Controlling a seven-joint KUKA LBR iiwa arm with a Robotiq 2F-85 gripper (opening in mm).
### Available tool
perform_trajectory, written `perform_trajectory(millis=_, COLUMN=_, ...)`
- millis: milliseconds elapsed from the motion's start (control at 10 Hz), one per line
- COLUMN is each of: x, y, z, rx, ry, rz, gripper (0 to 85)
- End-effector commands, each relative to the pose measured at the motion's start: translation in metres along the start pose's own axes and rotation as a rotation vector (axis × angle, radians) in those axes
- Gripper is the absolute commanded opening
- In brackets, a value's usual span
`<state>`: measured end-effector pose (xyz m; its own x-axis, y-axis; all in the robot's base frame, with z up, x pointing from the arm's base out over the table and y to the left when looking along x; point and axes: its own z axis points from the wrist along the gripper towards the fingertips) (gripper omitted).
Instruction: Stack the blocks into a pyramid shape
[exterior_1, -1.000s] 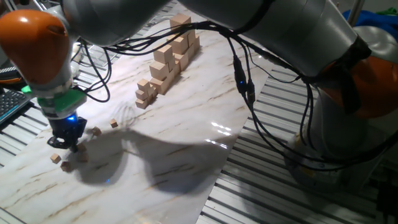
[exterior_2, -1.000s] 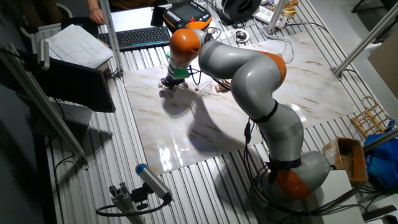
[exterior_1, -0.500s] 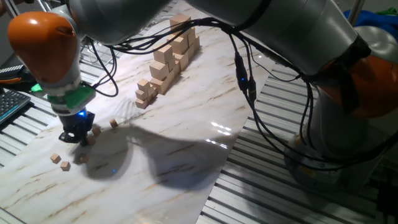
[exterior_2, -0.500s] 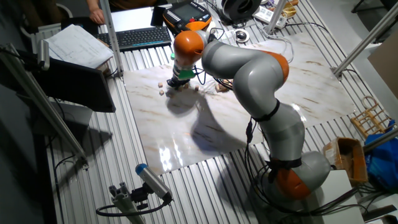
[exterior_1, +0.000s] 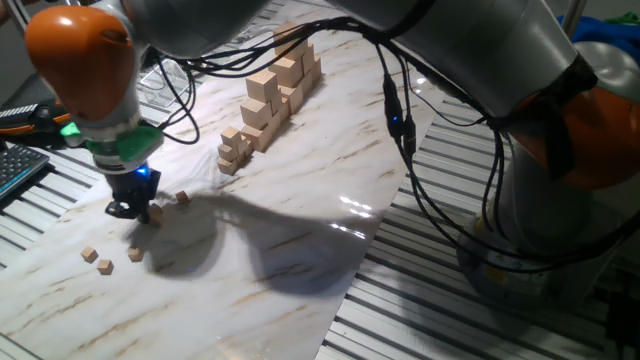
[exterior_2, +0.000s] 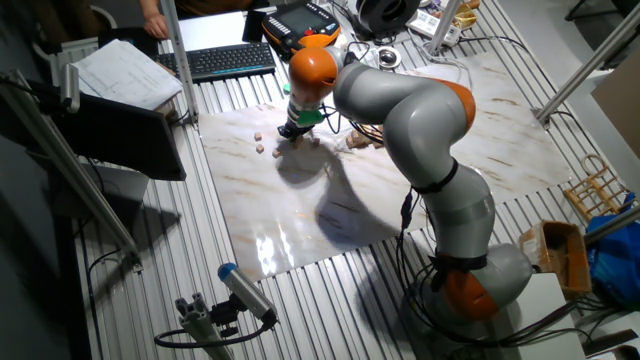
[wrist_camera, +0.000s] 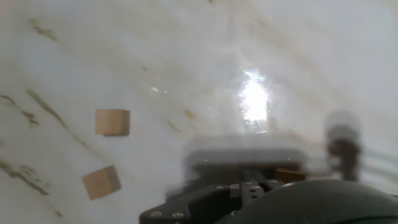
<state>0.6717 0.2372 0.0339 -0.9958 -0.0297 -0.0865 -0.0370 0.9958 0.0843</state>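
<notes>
Blocks (exterior_1: 98, 258) left behind, gripper (exterior_1: 130, 208) shifted toward block (exterior_1: 184, 199), grip closed

Two small tan blocks lie apart on the white marble-patterned surface (wrist_camera: 155, 56): one block (wrist_camera: 112, 122) at centre left, the other block (wrist_camera: 101, 182) below it, tilted. The gripper (wrist_camera: 249, 180) body is blurred; its fingers are closed.
</notes>
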Motion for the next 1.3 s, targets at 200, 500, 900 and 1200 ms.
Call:
perform_trajectory(millis=200, x=-0.012, y=0.005, z=0.003, rx=0.032, ry=-0.017, rz=0.012, gripper=0.0)
perform_trajectory(millis=500, x=-0.026, y=-0.015, z=0.003, rx=0.002, ry=-0.013, rz=0.001, gripper=0.0)
perform_trajectory(millis=900, x=-0.022, y=-0.025, z=0.004, rx=0.023, ry=-0.01, rz=-0.03, gripper=0.0)
perform_trajectory(millis=1200, x=-0.002, y=-0.033, z=-0.001, rx=0.022, ry=0.057, rz=-0.057, gripper=0.0)
